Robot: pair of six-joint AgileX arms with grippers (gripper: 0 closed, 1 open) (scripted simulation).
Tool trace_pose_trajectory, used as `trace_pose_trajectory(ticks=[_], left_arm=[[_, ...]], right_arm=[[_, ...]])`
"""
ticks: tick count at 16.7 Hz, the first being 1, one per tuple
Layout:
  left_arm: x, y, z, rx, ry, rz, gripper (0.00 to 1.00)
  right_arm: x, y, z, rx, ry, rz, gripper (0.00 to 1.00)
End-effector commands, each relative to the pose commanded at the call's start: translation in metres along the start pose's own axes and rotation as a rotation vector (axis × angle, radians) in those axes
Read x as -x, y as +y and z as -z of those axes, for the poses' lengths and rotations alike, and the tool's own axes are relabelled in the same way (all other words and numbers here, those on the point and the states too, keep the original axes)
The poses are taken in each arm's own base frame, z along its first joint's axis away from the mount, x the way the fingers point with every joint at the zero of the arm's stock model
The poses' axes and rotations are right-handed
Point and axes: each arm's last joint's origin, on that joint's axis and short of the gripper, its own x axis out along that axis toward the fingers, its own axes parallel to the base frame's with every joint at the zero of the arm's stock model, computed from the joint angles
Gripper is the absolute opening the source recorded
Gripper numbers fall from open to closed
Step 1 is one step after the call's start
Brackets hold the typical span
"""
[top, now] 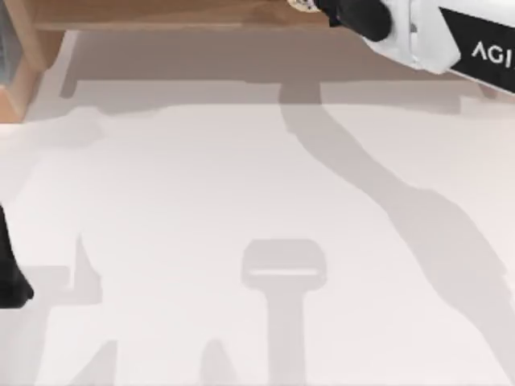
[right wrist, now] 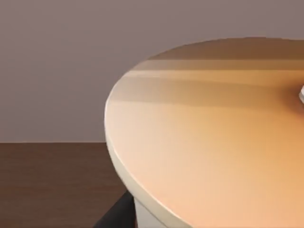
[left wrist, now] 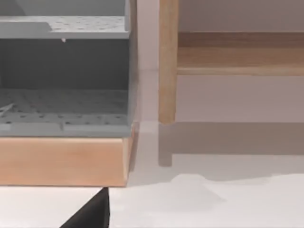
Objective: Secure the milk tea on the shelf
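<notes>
The milk tea (right wrist: 213, 142) is very close in the right wrist view: an orange-tan round top with a white rim and a bit of white straw (right wrist: 301, 95) at the edge. A dark finger (right wrist: 114, 216) lies against the cup's side. In the top view my right gripper (top: 326, 10) reaches over the shelf (top: 161, 14) at the far edge, with a speckled bit of the milk tea (top: 303, 5) at its tip. The shelf's brown board (right wrist: 47, 185) lies under the cup. My left arm (top: 10, 277) is parked at the table's left edge.
A grey perforated rack on a wooden base (left wrist: 61, 156) stands left of the shelf's upright post (left wrist: 167, 61). The shelf's long board (left wrist: 237, 52) runs on past it. The white table (top: 241, 201) spreads in front of the shelf.
</notes>
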Motion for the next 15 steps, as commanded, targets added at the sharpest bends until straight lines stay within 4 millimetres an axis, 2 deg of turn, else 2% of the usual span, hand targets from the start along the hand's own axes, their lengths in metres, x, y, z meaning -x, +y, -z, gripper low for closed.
trace_pose_trajectory(ticks=[3,10,14,15], left_arm=[[0.000,0.000,0.000,0.000,0.000,0.000,1.00],[0.000,0.000,0.000,0.000,0.000,0.000,1.00],[0.000,0.000,0.000,0.000,0.000,0.000,1.00],[0.000,0.000,0.000,0.000,0.000,0.000,1.00]], right_arm=[[-0.008,-0.002,0.011,-0.026,0.010,-0.004,0.00],[-0.043,-0.002,0.021,0.025,-0.039,0.026,0.00],[-0.044,-0.002,0.022,0.029,-0.038,0.028,0.00],[-0.044,-0.002,0.022,0.029,-0.038,0.028,0.08]])
